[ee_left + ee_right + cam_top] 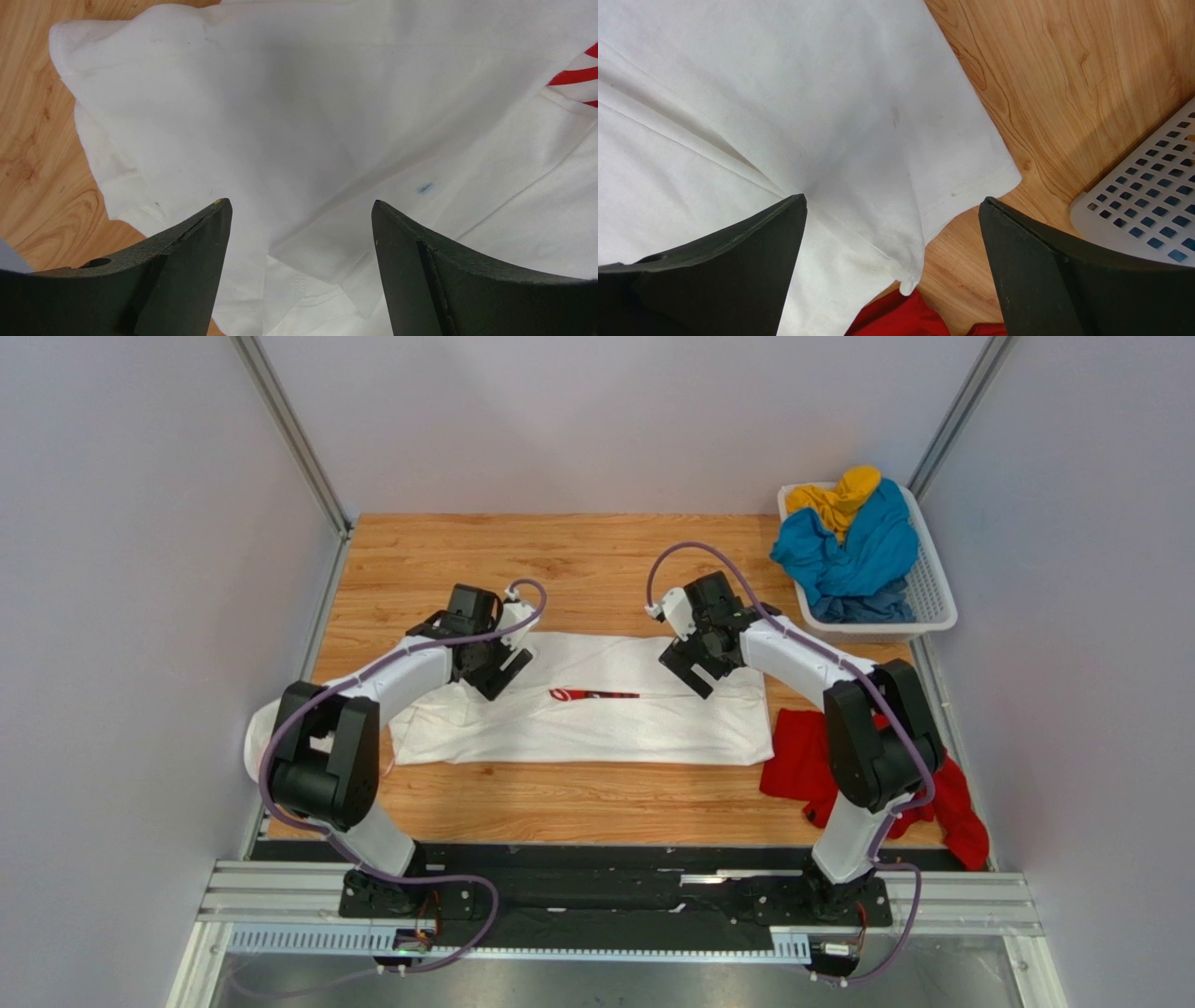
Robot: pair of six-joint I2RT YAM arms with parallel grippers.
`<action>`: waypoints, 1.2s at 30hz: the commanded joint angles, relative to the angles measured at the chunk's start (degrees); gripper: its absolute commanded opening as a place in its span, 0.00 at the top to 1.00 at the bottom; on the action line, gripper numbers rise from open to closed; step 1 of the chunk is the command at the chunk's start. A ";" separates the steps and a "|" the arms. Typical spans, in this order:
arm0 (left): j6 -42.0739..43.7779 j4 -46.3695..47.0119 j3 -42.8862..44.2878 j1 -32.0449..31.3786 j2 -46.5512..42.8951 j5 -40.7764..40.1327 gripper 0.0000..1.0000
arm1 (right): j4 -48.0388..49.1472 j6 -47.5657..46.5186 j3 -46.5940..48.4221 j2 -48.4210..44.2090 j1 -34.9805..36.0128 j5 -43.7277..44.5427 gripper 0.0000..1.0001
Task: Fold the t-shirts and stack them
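T-shirt (603, 731), white, lies flat beneath left pincer (494, 672) and right pincer (694, 669), both with jaws apart

white t-shirt (589, 717) red-striped print, red t-shirt (802, 756), blue t-shirt (856, 553)

We looked down on a wooden table closed in by pale walls.

The table (589, 560) was of warm, grained wood and filled the booth from side to side. A plain grey-white left wall (126, 546), far wall (617, 420) and right wall (1080, 546) stood around it. A slim metal left post (292, 431) and right post (961, 406) ran up the two far corners. Along the near edge we saw a black strip (617, 857) and, nearer, a silver ribbed rail (617, 903). The light was soft and even, with only faint shadows on the wood.
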 commanded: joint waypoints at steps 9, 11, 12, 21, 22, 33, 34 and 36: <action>3.70 5.34 -0.74 -0.03 3.83 -5.90 0.18 | 4.78 -2.78 2.43 4.89 1.17 1.53 0.00; 3.62 5.08 -0.74 -0.12 4.28 -6.08 0.18 | 4.78 -2.78 2.16 6.04 1.17 1.27 0.00; 3.79 4.73 -0.74 -0.21 4.80 -6.17 0.18 | 4.87 -2.87 1.99 6.39 1.26 1.00 0.00; 7.48 3.23 1.10 -1.00 8.41 -11.26 0.18 | 5.92 -2.78 -3.81 6.22 3.46 -0.41 0.00; 7.74 3.32 2.24 -1.00 8.93 -12.31 0.18 | 5.83 -2.78 -4.25 5.87 3.81 -0.41 0.00; 11.44 0.78 18.14 -1.00 22.02 -15.57 0.18 | 2.24 -1.55 -8.73 0.42 7.24 -2.69 0.00; 11.70 -0.18 21.73 -1.00 23.25 -15.49 0.18 | 2.06 -1.29 -9.00 0.07 7.59 -2.95 0.00; 12.58 -0.46 25.00 -1.26 26.59 -15.66 0.18 | 1.62 -1.11 -9.26 -0.55 8.73 -3.31 0.00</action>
